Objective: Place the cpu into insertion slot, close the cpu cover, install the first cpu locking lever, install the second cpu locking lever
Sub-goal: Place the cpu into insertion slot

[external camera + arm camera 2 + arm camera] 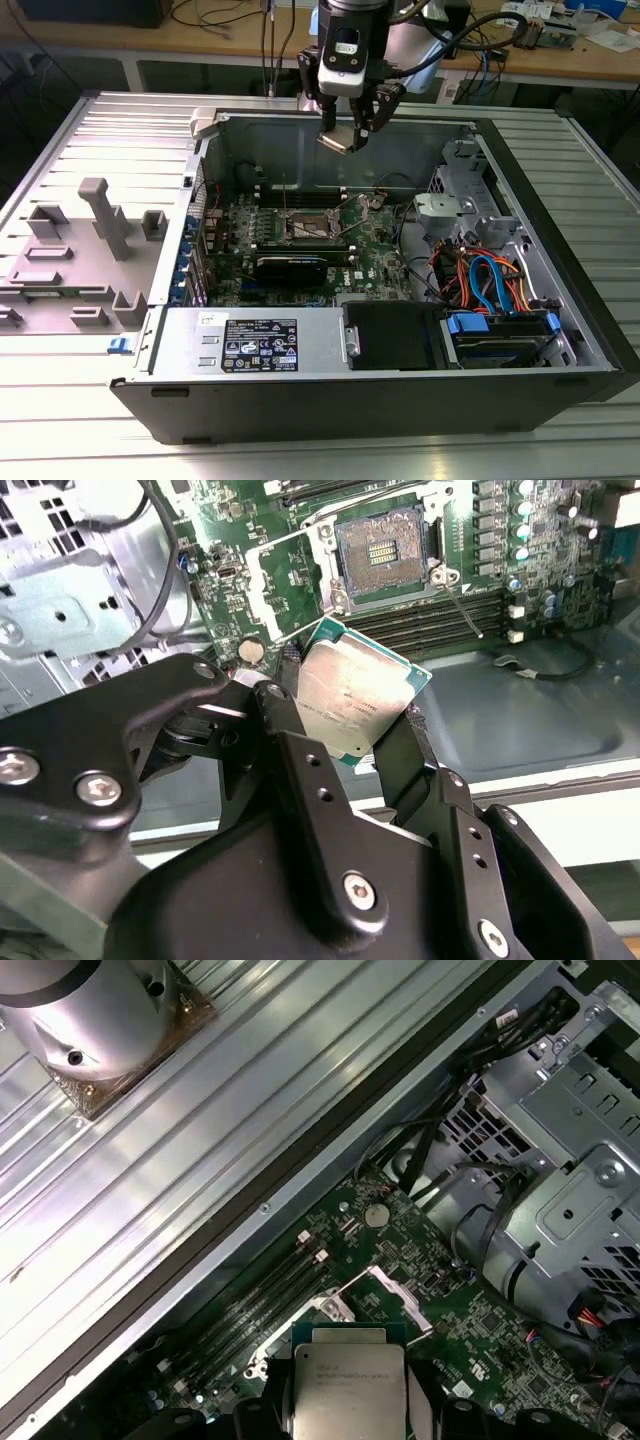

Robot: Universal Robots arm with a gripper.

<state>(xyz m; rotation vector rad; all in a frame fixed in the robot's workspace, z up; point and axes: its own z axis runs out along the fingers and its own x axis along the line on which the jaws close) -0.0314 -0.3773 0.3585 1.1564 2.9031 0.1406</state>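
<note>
My gripper (345, 138) hangs above the open computer case, shut on the cpu (338, 140), a small square chip with a silvery top. In both wrist views the cpu (350, 695) (348, 1385) sits clamped by its edges between the black fingers (290, 730), tilted and well above the board. The insertion slot (385, 555) lies open on the green motherboard, its dark pin field bare. The cpu cover (275, 580), a thin silver frame, is swung open beside the slot. A thin locking lever (462, 608) sticks out by the slot's other side.
A black graphics card (290, 268) lies in front of the slot. Memory slots (430, 615) run beside it. A metal drive cage (460, 210) with orange and blue cables stands at the exterior view's right. A grey plastic fixture (95, 235) sits outside the case.
</note>
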